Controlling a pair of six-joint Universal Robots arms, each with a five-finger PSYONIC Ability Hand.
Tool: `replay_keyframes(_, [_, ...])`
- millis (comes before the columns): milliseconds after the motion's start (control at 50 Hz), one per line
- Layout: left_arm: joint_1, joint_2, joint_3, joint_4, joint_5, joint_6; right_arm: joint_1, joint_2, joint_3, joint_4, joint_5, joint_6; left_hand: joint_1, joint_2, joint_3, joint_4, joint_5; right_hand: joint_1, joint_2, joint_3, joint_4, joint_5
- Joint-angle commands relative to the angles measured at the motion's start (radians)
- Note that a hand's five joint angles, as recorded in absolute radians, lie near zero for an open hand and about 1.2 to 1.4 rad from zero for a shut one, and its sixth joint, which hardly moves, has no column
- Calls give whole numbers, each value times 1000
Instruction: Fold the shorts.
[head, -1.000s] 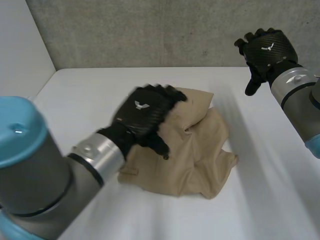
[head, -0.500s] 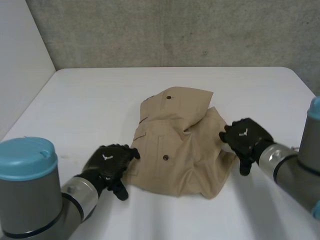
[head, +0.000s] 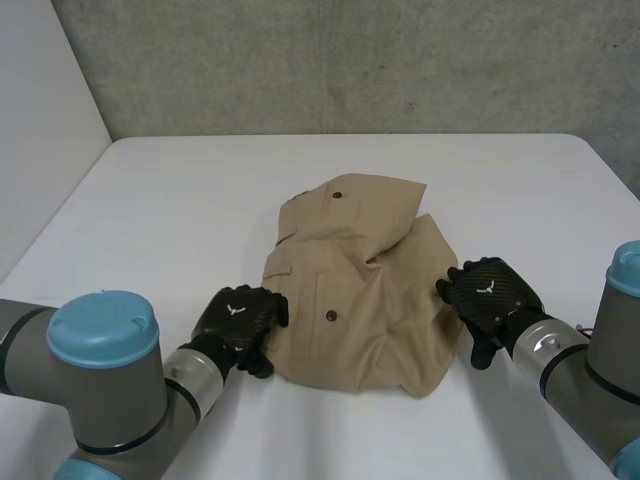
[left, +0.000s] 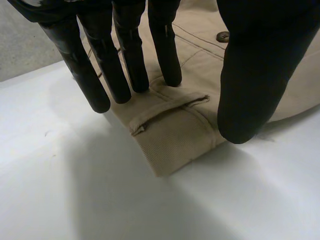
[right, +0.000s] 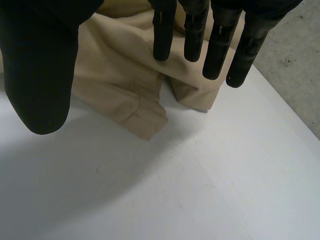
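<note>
You have the left hand (head: 238, 318) and right hand (head: 487, 292), fingers straight and gripping nothing, at opposite near corners of the shorts (head: 360, 290), likely to pinch them for folding.

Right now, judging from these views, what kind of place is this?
Probably a robot test bench in a lab: a white table, a grey concrete wall behind it, and the left hand and right hand at tan shorts.

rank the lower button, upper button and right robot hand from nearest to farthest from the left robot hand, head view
1. lower button, on the shorts beside the left robot hand
2. upper button, at the shorts' far edge
3. right robot hand, across the shorts
</note>
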Motion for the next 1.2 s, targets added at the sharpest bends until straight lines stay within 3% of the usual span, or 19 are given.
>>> replay_keyframes(20, [3,-20,15,38,0,30,0,0,-1,0,1,1,346,343,344,343,350,128,92,77,78,93])
replay_keyframes(100, [4,-32,23,64,-1,94,-2,0,-1,-2,4,1,741,739,740,739,746,128,92,77,78,93])
replay_keyframes(260, [10,-51,43,107,-63,327,-2,-3,-4,-2,7,3,748,746,747,746,753,128,92,77,78,93])
replay_keyframes(340, [61,-25,61,162,-125,416,-2,-4,-9,-2,9,3,748,746,747,746,753,122,86,71,72,87])
replay_keyframes(500, [242,148,106,332,-130,421,3,-4,-18,3,12,29,748,746,747,746,753,43,7,-8,-7,8])
replay_keyframes(620, [250,205,161,469,-133,366,1,-4,-21,4,12,70,748,746,747,746,753,-39,-75,-90,-89,-74])
replay_keyframes(700, [213,218,185,524,-121,242,0,-14,-26,3,12,87,748,746,747,746,753,-57,-93,-108,-107,-92])
replay_keyframes(780, [116,207,222,537,-55,76,-2,-55,-26,1,15,118,748,746,747,746,753,-57,-93,-108,-107,-92])
replay_keyframes(860, [47,150,251,530,64,-72,-22,-98,-40,1,19,164,748,746,747,746,753,-57,-93,-108,-107,-92])
replay_keyframes(960, [-123,6,287,526,276,-214,-120,-142,-55,4,33,201,748,746,747,746,753,-60,-96,-111,-110,-95])
replay_keyframes(1040, [-169,-69,279,512,357,-229,-163,-153,-61,4,32,202,748,746,747,746,753,-66,-102,-117,-116,-101])
replay_keyframes(1180, [-218,-147,279,353,378,-223,-175,-153,-72,6,35,198,748,746,747,746,753,-95,-131,-146,-145,-130])
replay_keyframes(1200, [-226,-149,279,327,381,-220,-175,-153,-72,7,33,196,661,659,660,659,666,-104,-140,-155,-154,-139])
